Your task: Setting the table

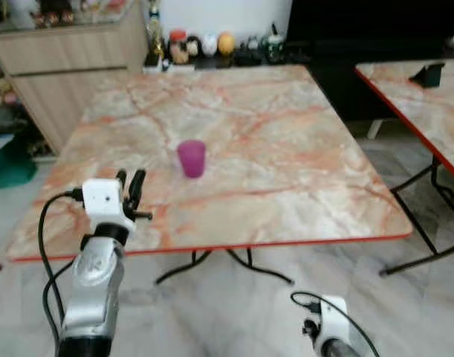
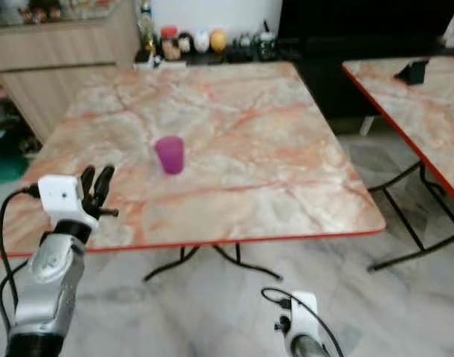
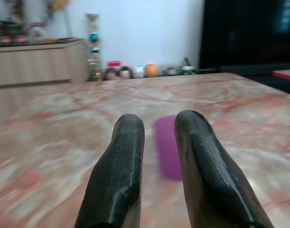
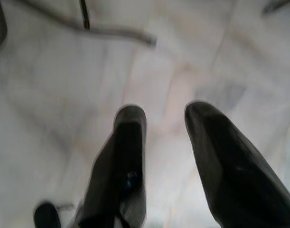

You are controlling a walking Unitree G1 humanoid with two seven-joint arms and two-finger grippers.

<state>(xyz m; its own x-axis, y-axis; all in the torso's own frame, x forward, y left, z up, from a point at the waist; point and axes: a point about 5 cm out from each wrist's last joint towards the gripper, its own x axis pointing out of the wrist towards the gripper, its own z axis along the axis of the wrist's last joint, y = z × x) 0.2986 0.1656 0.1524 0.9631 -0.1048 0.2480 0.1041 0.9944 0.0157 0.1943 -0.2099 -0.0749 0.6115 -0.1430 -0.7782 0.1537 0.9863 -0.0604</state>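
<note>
One cup [image 1: 191,158]: purple, upright on the table [image 1: 301,149], straight ahead of the left claw [image 1: 130,187], apart from it.
Left claw: narrowly parted, empty, nearer arm.
Right claw [image 4: 166,156]: low, parted, empty, over floor.

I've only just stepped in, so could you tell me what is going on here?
The robot stands at a marble-patterned table on which a purple cup stands upright. Its left gripper is raised over the near edge of the table, fingers slightly apart, pointing toward the cup but not touching it. The right gripper hangs low, open, over the tiled floor and holds nothing. Small ornaments sit beyond the table's far edge.
</note>
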